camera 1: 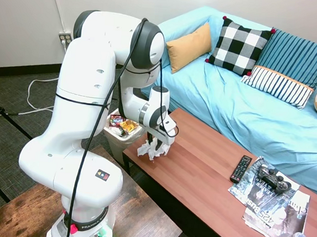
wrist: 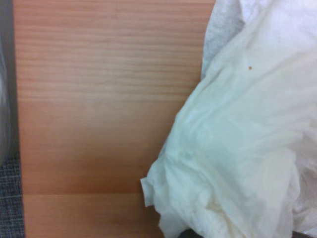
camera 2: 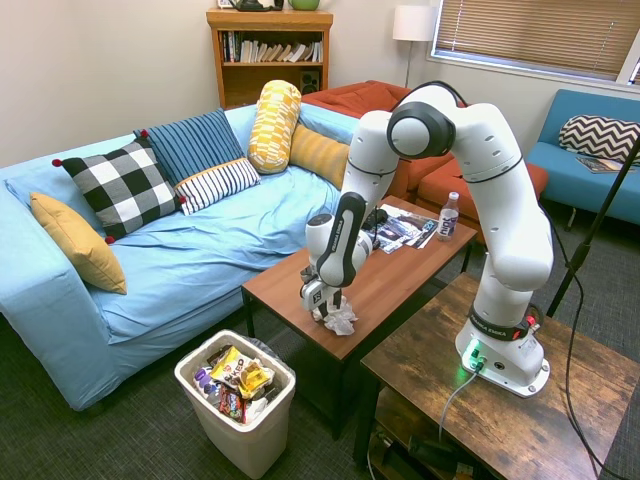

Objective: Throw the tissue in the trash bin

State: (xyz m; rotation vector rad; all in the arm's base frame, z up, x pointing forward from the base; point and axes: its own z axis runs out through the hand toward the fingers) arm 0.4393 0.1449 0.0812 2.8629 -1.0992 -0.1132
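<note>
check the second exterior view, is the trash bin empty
No, the trash bin on the floor by the coffee table already holds colourful wrappers.

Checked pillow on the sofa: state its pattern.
Black-and-white check pillow, clearest in the first exterior view.

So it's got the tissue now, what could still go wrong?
The gripper seems to pinch only the top of the tissue, and loose folds hang below; it could slip out early and land on the table or floor. The bin is already heaped with wrappers, so a light wad might roll off. The bin's opening is small, so a release off-centre could miss it.
</note>
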